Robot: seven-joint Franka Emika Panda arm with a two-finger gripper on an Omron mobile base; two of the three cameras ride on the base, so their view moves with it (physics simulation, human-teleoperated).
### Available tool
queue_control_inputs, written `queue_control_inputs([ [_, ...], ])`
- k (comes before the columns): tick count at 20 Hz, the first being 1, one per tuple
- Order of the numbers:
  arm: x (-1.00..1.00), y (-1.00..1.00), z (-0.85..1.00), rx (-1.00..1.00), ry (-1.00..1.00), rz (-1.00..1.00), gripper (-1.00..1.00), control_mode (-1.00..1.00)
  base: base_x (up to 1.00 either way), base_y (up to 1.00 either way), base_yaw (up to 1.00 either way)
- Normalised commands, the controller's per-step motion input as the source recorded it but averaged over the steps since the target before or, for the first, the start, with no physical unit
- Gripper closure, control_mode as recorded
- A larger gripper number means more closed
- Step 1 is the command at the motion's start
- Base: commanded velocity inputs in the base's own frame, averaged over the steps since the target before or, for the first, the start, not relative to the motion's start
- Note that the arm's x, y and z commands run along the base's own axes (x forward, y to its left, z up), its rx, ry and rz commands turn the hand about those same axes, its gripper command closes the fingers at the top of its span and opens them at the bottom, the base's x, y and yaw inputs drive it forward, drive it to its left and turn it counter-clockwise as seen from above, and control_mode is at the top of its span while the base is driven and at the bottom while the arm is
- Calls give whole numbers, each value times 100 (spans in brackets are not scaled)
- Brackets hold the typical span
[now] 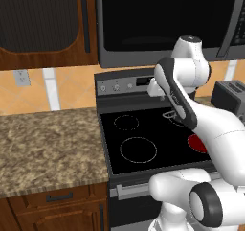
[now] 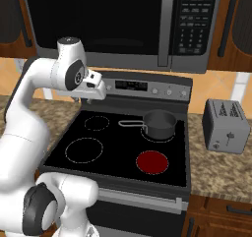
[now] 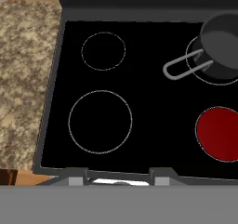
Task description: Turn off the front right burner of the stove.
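Front right burner (image 2: 152, 162) glowing solid red on the stove (image 2: 118, 179), at 4 o'clock of the cooktop in the right base view. Dark saucepan (image 2: 159, 124) at 12 o'clock from it, on the rear right ring, handle pointing to 9. Gripper (image 2: 93, 87) high over the front left part of the cooktop; spread of fingers impossible to tell. Toaster (image 2: 226, 126) at 3 o'clock on the counter (image 2: 216, 164).

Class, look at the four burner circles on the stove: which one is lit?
The front right burner of the stove: it is filled glowing red, while the other three are thin white outlines, one under a dark pot.
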Motion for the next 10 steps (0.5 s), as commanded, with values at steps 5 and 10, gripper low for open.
queue_control_inputs([
  [5, -3, -22, 0, 2, -1, -4, -100, -100, 0, 0, 0],
  [10, -14, -64, 0, 12, -6, -11, -100, -100, 0, 0, 0],
])
